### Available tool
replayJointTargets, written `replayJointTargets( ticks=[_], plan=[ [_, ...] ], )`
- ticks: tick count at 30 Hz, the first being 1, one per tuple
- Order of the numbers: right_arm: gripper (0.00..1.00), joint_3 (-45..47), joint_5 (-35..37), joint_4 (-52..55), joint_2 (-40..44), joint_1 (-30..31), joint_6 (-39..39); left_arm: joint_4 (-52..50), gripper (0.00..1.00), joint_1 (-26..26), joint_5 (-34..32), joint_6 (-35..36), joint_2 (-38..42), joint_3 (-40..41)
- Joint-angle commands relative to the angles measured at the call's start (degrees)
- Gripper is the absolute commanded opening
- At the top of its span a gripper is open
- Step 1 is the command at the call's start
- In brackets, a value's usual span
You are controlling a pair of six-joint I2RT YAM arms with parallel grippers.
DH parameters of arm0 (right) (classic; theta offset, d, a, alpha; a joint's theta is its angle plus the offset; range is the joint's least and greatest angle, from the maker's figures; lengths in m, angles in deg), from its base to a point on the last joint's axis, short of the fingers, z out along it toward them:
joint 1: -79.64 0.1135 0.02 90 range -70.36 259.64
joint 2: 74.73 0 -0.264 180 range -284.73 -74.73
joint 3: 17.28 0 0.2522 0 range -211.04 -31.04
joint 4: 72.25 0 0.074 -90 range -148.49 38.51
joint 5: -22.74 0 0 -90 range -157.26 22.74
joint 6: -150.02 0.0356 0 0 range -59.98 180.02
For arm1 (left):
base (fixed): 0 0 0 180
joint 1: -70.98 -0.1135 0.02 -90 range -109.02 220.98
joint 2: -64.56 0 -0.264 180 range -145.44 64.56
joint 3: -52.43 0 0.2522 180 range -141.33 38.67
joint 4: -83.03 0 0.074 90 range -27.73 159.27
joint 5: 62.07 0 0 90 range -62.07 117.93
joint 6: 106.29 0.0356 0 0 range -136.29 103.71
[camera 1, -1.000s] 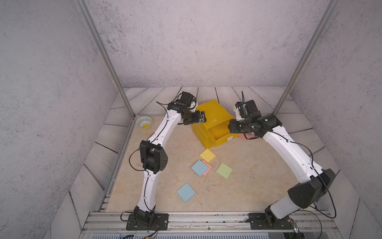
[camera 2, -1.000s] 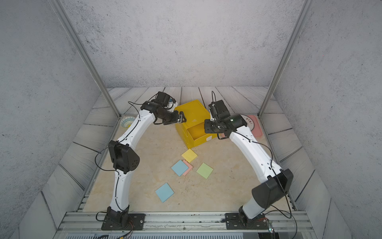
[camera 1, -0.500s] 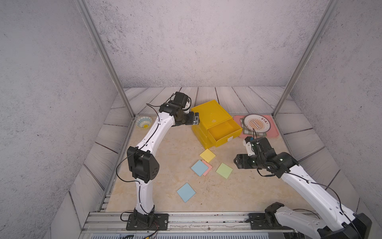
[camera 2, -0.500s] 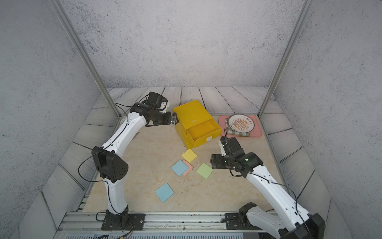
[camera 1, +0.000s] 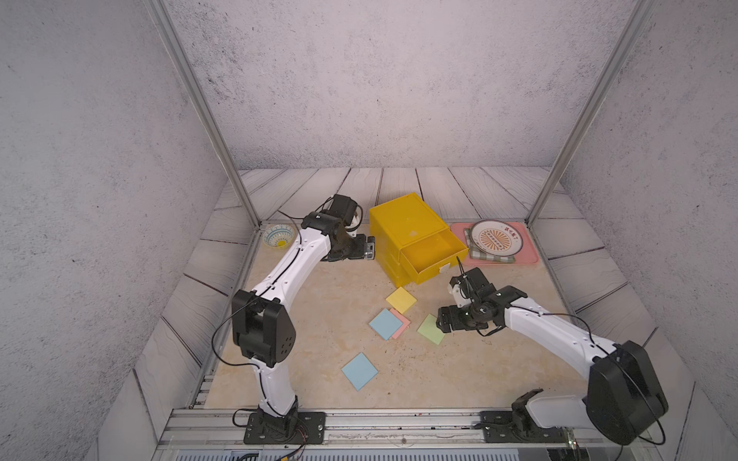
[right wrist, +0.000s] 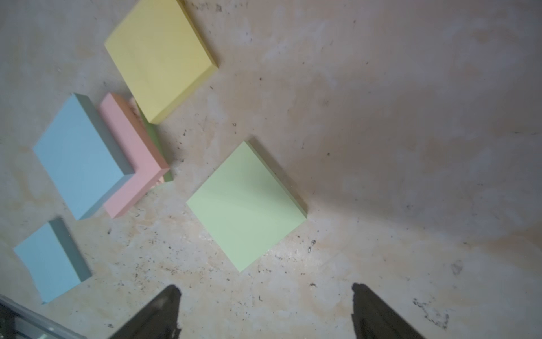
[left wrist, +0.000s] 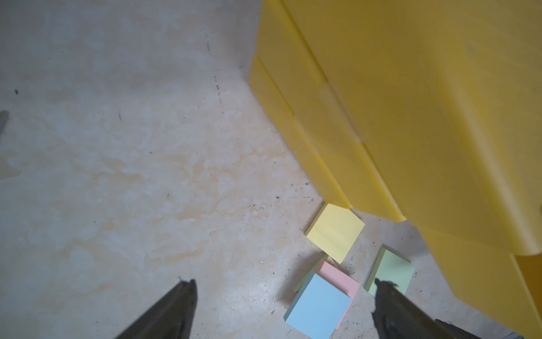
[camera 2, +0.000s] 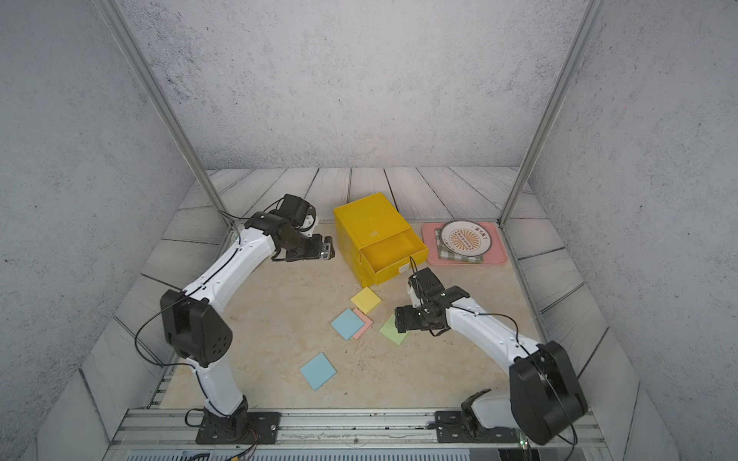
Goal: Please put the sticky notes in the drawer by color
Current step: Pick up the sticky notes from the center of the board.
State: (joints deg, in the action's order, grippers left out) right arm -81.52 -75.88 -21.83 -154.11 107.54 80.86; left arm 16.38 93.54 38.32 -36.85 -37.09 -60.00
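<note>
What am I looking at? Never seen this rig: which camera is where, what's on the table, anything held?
Two robot arms are bolted to a rail at the front, each ending in a two-finger gripper. Both top views come from one camera pair overhead. The other two pictures come from cameras on the arms' wrists; the dark wedges are the fingers. On the table stands a yellow drawer box with its top drawer pulled out. Before it lie sticky notes: a yellow note, a blue note partly on a pink note, a green note, and a second blue note. At the back are a bowl and a pink tray with a checked cloth and plate. The left gripper is beside the box, the right gripper by the green note. Both are open and empty.
</note>
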Motion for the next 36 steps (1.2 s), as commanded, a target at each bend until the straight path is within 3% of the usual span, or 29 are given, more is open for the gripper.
replayJointTargets(
  ticks=[1,5,8,20,27,30,34,36],
  plan=[
    [0.99,-2.2,0.5,-2.2,-3.9,0.4,-2.5,7.6,0.99,-0.7,-1.1,-2.1,6.8,8.0],
    [0.99,-4.0,1.8,-3.0,-8.0,0.7,-5.1,12.5,0.99,-0.7,0.5,-3.2,10.8,17.2],
    [0.99,-4.4,2.2,-2.5,-10.4,1.5,-6.3,12.3,0.98,-0.7,2.3,-2.8,10.1,19.1],
    [0.99,-7.5,15.7,1.2,-19.0,10.0,-2.7,12.2,0.98,-0.7,7.2,-3.3,6.1,16.9],
    [0.99,-7.5,18.0,0.7,-22.7,11.1,-1.3,12.5,0.98,-0.7,9.1,-3.1,5.4,18.3],
    [0.93,-7.0,17.8,0.3,-22.0,11.9,-1.6,12.5,0.98,-0.7,8.8,-3.0,5.6,18.3],
    [0.75,-5.6,17.5,0.3,-19.9,13.0,-0.2,12.4,0.98,-0.7,8.7,-3.0,5.8,17.6],
    [0.71,-4.5,16.9,-0.4,-18.5,13.4,0.6,12.3,0.98,-0.7,8.9,-3.2,5.9,17.2]
  ],
)
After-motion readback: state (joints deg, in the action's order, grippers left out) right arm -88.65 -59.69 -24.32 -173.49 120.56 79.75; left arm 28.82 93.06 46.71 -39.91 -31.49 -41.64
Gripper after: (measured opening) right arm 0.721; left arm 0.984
